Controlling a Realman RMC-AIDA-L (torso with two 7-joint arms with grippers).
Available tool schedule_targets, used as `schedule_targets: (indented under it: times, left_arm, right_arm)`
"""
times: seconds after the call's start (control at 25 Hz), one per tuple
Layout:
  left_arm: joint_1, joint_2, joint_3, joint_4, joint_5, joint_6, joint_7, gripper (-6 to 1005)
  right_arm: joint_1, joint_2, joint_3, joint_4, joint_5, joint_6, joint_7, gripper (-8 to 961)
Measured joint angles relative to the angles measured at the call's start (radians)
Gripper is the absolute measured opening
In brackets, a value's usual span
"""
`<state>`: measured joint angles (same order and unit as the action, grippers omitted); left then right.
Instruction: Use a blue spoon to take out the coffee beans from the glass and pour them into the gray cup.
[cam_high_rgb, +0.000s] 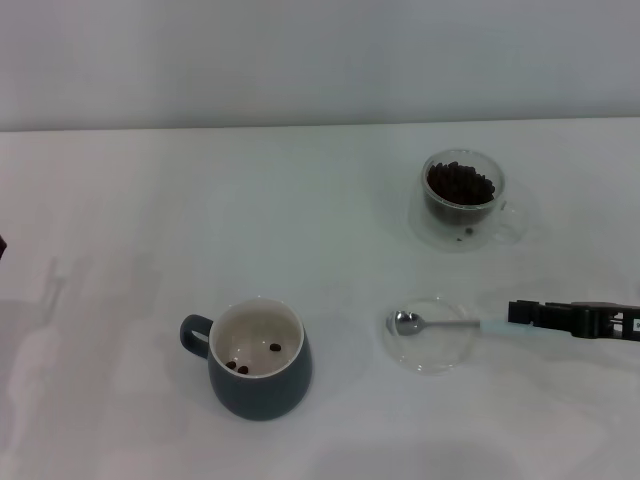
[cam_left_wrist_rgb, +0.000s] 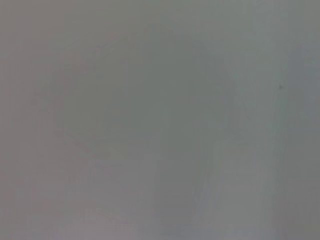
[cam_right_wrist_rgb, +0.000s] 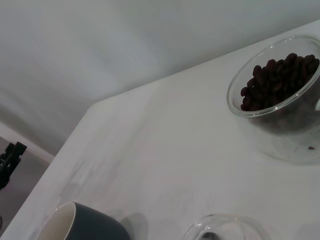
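Observation:
The blue spoon (cam_high_rgb: 440, 324) lies flat, its metal bowl resting on a clear glass saucer (cam_high_rgb: 430, 345) and its pale blue handle pointing right. My right gripper (cam_high_rgb: 512, 313) sits low at the table's right edge, right at the handle's end. The glass (cam_high_rgb: 462, 200) (cam_right_wrist_rgb: 280, 100) stands behind them, heaped with coffee beans (cam_high_rgb: 460, 183) (cam_right_wrist_rgb: 277, 80). The gray cup (cam_high_rgb: 258, 362) (cam_right_wrist_rgb: 80, 225) is at the front centre-left, with three beans on its cream bottom. A small dark piece past the table's left edge looks like my left gripper (cam_right_wrist_rgb: 10, 159), parked.
The white table (cam_high_rgb: 200, 220) runs wide between the cup and the glass. A loose bean shows low inside the glass's double wall (cam_high_rgb: 462, 237). The left wrist view shows only plain grey.

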<state>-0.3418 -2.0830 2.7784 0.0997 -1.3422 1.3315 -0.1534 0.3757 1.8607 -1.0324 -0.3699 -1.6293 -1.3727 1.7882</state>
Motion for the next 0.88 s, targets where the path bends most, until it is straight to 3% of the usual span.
schedule_targets:
  times: [0.4, 0.52, 0.64, 0.72, 0.76, 0.88]
  left_arm:
    - [0.004, -0.002, -0.001, 0.009, 0.0, 0.0, 0.0, 773]
    - [0.004, -0.002, -0.001, 0.009, 0.0, 0.0, 0.0, 773]
    - [0.004, -0.002, 0.0, 0.009, 0.0, 0.0, 0.0, 773]
    - [0.004, -0.002, 0.0, 0.009, 0.0, 0.0, 0.0, 773]
    - [0.004, -0.002, 0.0, 0.009, 0.0, 0.0, 0.0, 773]
    - [0.004, -0.002, 0.0, 0.009, -0.001, 0.001, 0.0, 773]
  right_arm:
    - [-0.012, 0.0, 0.013, -0.02, 0.007, -0.009, -0.031, 343]
    - [-0.027, 0.012, 0.053, -0.058, 0.009, -0.012, -0.084, 376]
    - [-0.041, 0.044, 0.136, -0.091, 0.01, -0.009, -0.24, 409]
    - [-0.046, 0.08, 0.226, -0.104, 0.01, 0.012, -0.364, 431]
    - [-0.048, 0.118, 0.349, -0.108, 0.01, 0.037, -0.467, 442]
    - [-0.044, 0.141, 0.464, -0.084, 0.03, 0.044, -0.588, 475]
